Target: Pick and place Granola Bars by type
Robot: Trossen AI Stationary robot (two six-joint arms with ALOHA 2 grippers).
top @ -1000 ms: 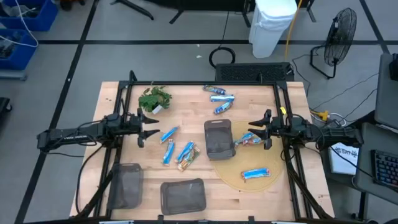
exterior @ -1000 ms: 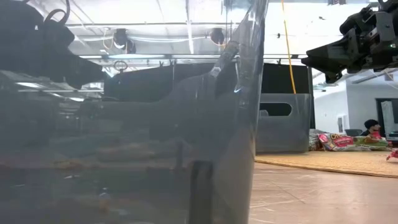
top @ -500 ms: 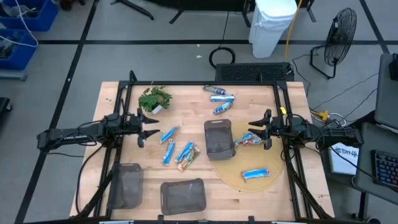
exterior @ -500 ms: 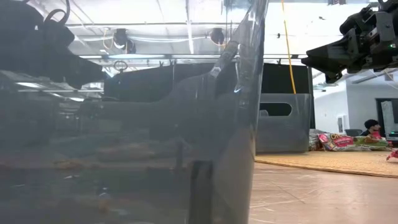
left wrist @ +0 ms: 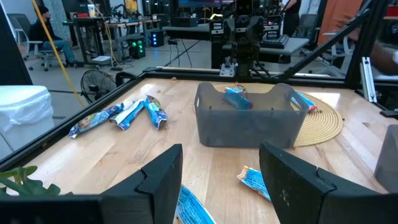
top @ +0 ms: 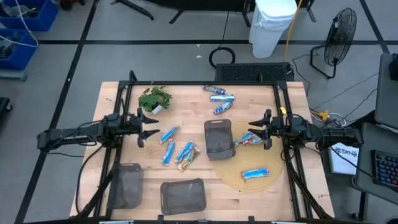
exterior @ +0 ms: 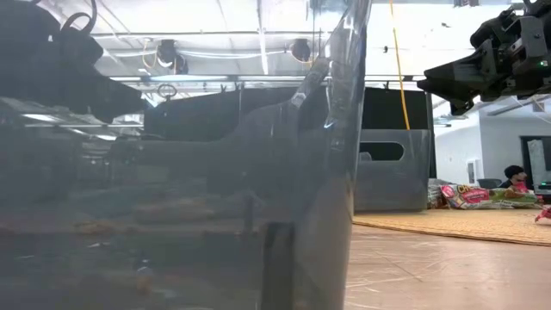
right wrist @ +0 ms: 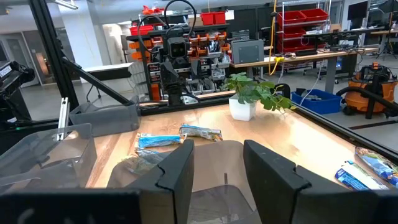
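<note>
High view shows our Granola Bars [top: 170, 134] scattered mid-table; light, crinkly and slippery, so we'd pinch one across its middle. Left gripper [top: 151, 122] and right gripper [top: 254, 129] hover open, empty

Lying mid-frame in the high view: grey plastic tray [top: 218, 139], partly overlapping round mat [top: 249, 167] lower right; plant sprig [top: 154, 98] sitting upper left; two more trays [top: 183, 195] resting along bottom edge.

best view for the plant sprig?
High view: the plant shows whole near the table's far left corner. Right wrist view shows it upright in a white pot, farther off. Left wrist catches only leaf tips; low view shows none.
</note>
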